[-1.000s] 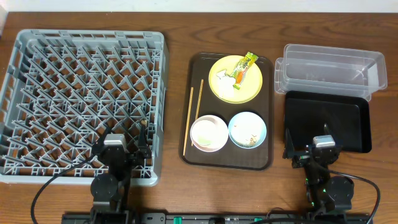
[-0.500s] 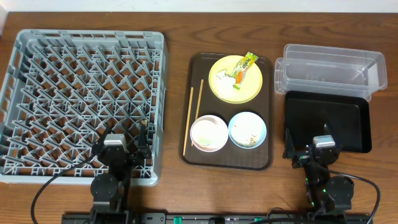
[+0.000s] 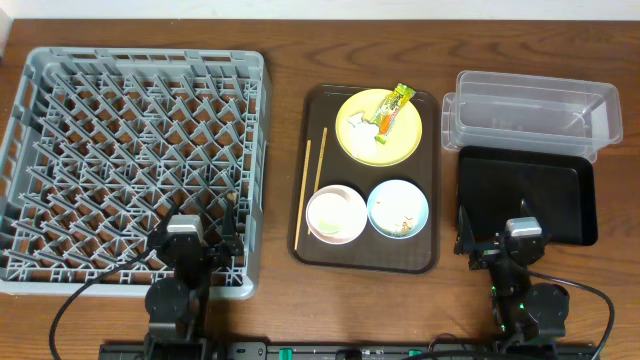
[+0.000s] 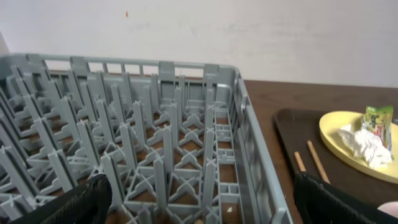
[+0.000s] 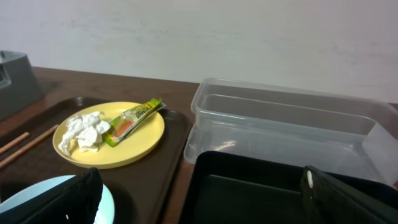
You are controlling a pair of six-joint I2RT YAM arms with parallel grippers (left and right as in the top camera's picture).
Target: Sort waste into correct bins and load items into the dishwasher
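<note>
Overhead: wrapper (image 3: 392, 107) on yellow plate (image 3: 385, 148)

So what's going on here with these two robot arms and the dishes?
Nothing is handled yet. The left tool and right tool stand open and empty at the near table edge. The wrapper and white scraps lie on the yellow plate, beside the pinkish bowl, blue bowl and chopsticks on the brown tray. The rack holds nothing.

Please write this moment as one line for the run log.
left gripper open, at rack | right gripper open, at black tray | wrapper on plate | plate, pink bowl, blue bowl, chopsticks on brown tray | rack, tub hold nothing
</note>
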